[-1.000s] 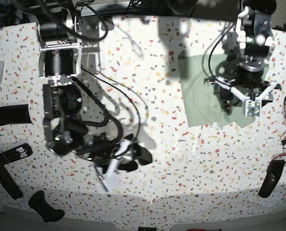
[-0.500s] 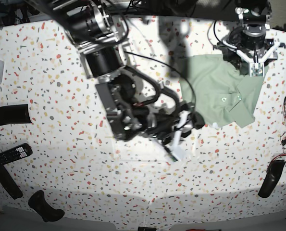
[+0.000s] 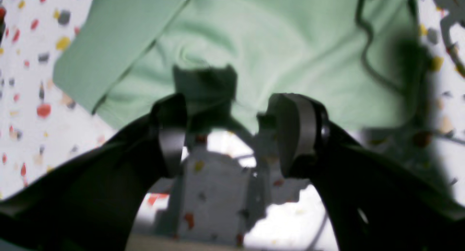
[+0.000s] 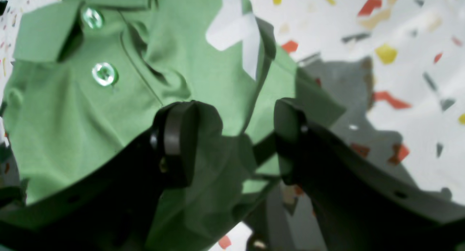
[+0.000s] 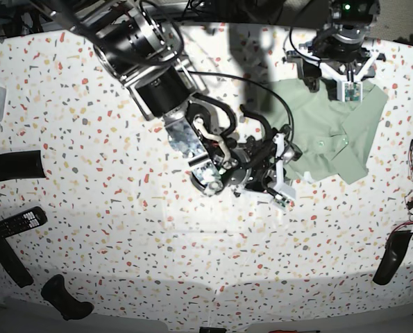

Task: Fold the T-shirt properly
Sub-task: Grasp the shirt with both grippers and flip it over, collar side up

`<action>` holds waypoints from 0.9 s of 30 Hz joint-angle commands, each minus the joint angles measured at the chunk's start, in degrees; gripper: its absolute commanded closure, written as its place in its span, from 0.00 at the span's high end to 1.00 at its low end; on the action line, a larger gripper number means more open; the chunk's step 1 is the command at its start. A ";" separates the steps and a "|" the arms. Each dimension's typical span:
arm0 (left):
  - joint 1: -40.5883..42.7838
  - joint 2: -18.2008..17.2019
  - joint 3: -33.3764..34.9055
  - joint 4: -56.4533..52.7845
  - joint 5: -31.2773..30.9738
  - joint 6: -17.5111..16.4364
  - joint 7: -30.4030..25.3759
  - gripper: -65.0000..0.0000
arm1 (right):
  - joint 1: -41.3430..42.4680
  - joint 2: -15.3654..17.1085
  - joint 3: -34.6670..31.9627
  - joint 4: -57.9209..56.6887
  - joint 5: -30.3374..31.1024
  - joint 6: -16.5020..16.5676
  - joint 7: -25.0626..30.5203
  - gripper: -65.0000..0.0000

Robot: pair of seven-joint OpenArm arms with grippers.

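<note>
T-shirt (image 5: 331, 132) lies crumpled on the speckled surface (image 5: 88, 208), collar and two buttons (image 4: 104, 74) facing up. Right gripper (image 4: 232, 142) sits at the shirt's edge nearest the surface's middle, jaws parted with a clear gap; fabric lies under and between them, not pinched. Left gripper (image 3: 227, 134) hovers over the shirt's opposite edge, jaws likewise spread, holding nothing; the shirt's hem lies just past its fingertips, bare surface beneath them.
</note>
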 commanded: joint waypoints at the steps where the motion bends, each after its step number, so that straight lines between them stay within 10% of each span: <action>1: 0.17 -0.24 -0.17 0.31 1.53 0.37 -1.49 0.54 | 1.55 -0.62 -0.22 0.79 0.15 0.52 -0.55 0.50; 6: -0.44 -0.61 -0.28 -5.92 6.47 0.44 -3.13 0.54 | 1.42 -0.31 -3.19 0.81 -3.02 0.52 -5.51 0.50; 20: -7.91 -2.64 -0.26 -15.98 7.91 -0.09 -7.63 0.54 | -2.80 14.38 -10.34 14.05 3.85 0.52 -10.49 0.50; 27: -15.76 -3.21 -0.15 -18.47 0.35 -20.09 -12.55 0.54 | -10.73 23.76 -10.27 28.20 4.52 0.52 -11.37 0.50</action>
